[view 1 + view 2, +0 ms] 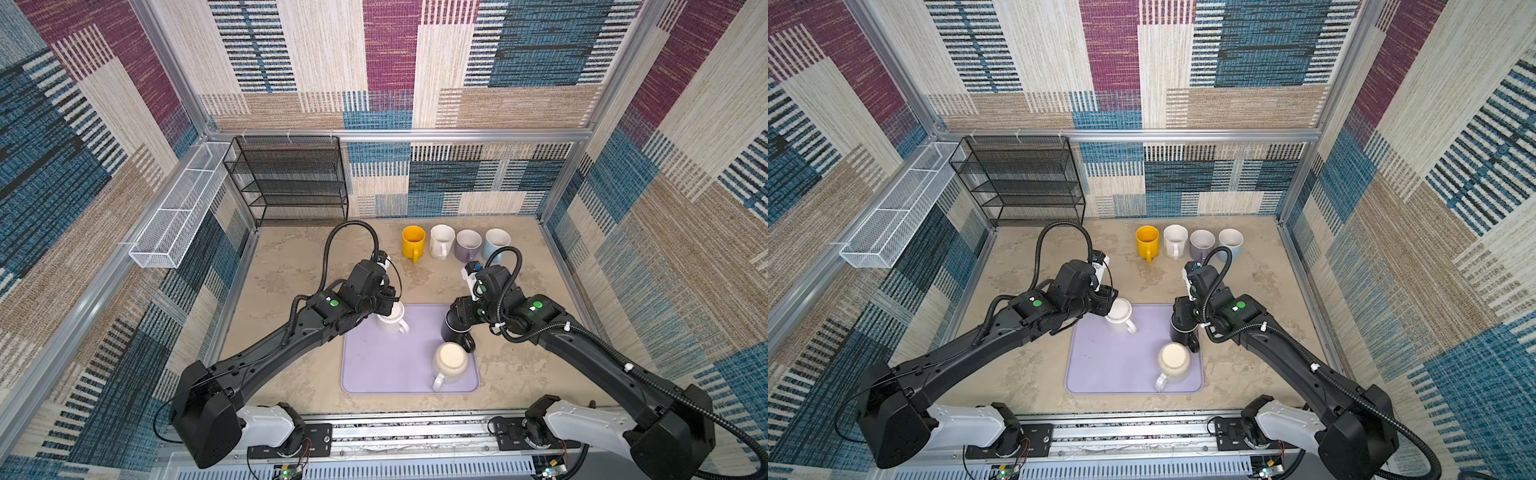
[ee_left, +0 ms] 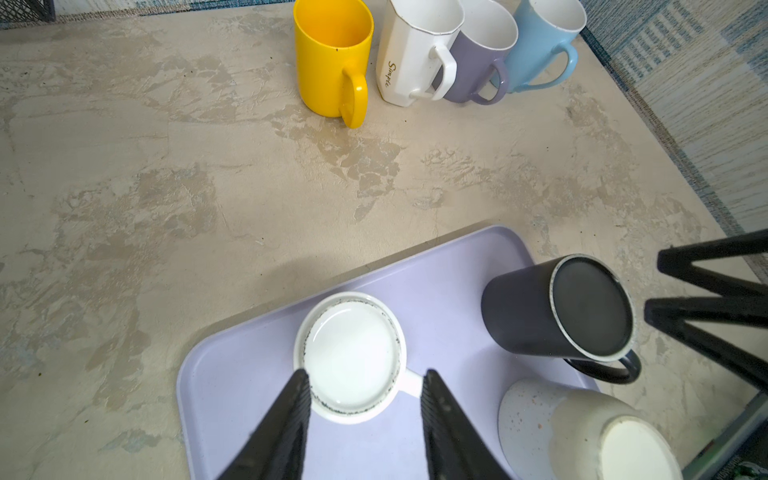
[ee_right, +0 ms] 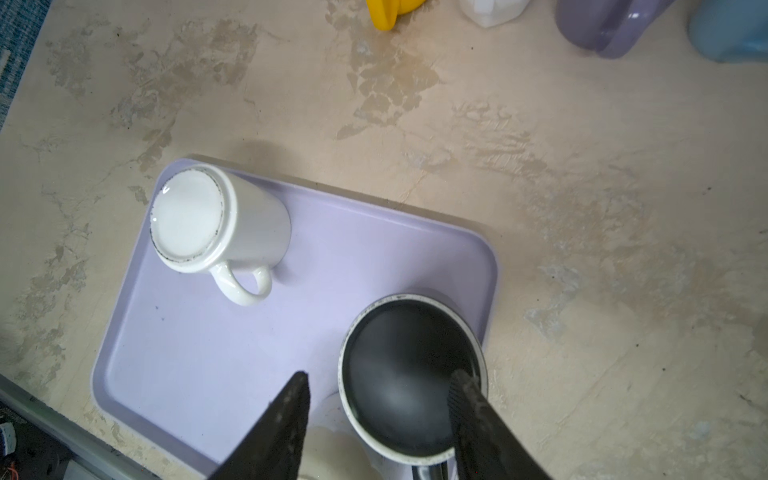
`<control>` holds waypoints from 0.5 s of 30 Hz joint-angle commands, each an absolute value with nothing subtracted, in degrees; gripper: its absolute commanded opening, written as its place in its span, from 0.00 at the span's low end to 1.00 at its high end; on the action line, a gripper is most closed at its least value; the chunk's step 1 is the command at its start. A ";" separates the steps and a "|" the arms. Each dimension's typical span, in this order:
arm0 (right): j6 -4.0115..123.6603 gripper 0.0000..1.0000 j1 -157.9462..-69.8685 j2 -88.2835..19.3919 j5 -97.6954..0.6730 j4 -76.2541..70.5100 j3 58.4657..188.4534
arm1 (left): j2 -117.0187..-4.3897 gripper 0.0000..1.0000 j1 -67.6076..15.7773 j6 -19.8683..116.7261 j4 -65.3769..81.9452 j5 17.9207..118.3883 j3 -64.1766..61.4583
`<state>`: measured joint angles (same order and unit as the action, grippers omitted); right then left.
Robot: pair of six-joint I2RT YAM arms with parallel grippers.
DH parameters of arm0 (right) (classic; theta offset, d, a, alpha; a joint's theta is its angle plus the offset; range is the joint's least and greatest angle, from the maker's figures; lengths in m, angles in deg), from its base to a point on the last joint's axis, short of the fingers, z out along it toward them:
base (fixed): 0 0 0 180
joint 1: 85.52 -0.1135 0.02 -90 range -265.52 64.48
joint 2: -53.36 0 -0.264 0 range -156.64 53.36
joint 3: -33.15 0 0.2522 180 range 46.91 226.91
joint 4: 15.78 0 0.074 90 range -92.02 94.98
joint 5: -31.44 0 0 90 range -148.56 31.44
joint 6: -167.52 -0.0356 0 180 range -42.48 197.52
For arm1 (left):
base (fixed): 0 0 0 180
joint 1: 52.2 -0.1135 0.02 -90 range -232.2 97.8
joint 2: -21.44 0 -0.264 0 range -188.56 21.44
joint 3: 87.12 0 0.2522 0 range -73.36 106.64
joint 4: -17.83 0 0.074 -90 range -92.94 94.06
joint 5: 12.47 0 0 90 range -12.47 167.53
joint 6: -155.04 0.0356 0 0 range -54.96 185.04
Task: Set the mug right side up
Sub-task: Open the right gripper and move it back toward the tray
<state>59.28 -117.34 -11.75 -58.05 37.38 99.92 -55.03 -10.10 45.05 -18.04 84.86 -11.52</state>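
The mottled beige tabletop (image 1: pixel 291 270) is carrying a lavender tray (image 1: pixel 386 365) of upside-down mugs. The left gripper (image 2: pixel 366 372) is hovering, jaws apart, with the white mug (image 2: pixel 353 353) sitting just beneath its tips. The right gripper (image 3: pixel 379 374) is hanging spread over the dark mug (image 3: pixel 399 415), and a speckled cream mug (image 1: pixel 451 361) is standing near that gripper.

Patchwork woven wall panels (image 1: pixel 390 62) in blue, maroon and beige, framed in aluminium rails (image 1: pixel 415 134). Black wire-mesh shelf rack (image 1: pixel 291 183) at the far left corner of the mottled beige table (image 1: pixel 291 266); white wire-mesh basket (image 1: pixel 178 208) beside it.
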 commanded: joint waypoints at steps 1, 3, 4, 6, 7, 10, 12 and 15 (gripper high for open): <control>57.37 0.57 -117.65 -10.64 -57.06 39.60 99.07 | -55.65 0.45 -10.09 44.83 -16.57 85.17 -10.72; 56.51 0.57 -118.08 -10.31 -57.30 41.01 98.39 | -56.19 0.45 -10.08 44.82 -16.59 84.93 -10.30; 56.14 0.57 -118.28 -10.08 -57.44 41.50 98.02 | -56.37 0.45 -10.02 44.76 -16.59 84.84 -10.03; 55.05 0.56 -118.69 -9.11 -57.22 42.17 96.59 | -56.85 0.45 -10.04 44.78 -16.57 84.30 -9.56; 54.61 0.56 -118.82 -8.71 -56.68 42.40 95.97 | -56.96 0.45 -10.04 44.74 -16.59 84.12 -9.38; 53.41 0.55 -119.51 -7.49 -56.39 43.94 94.39 | -56.71 0.45 -10.08 44.91 -16.59 84.40 -9.29; 52.67 0.55 -119.67 -6.81 -56.69 44.98 93.77 | -56.70 0.45 -10.03 45.07 -16.59 84.58 -9.29; 52.22 0.54 -119.92 -6.54 -56.97 45.95 93.15 | -56.89 0.45 -10.02 45.04 -16.59 84.47 -9.02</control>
<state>53.97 -119.65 -6.89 -56.98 44.37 93.56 -56.86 -10.10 45.07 -17.61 84.68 -9.68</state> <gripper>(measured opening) 0.545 0.446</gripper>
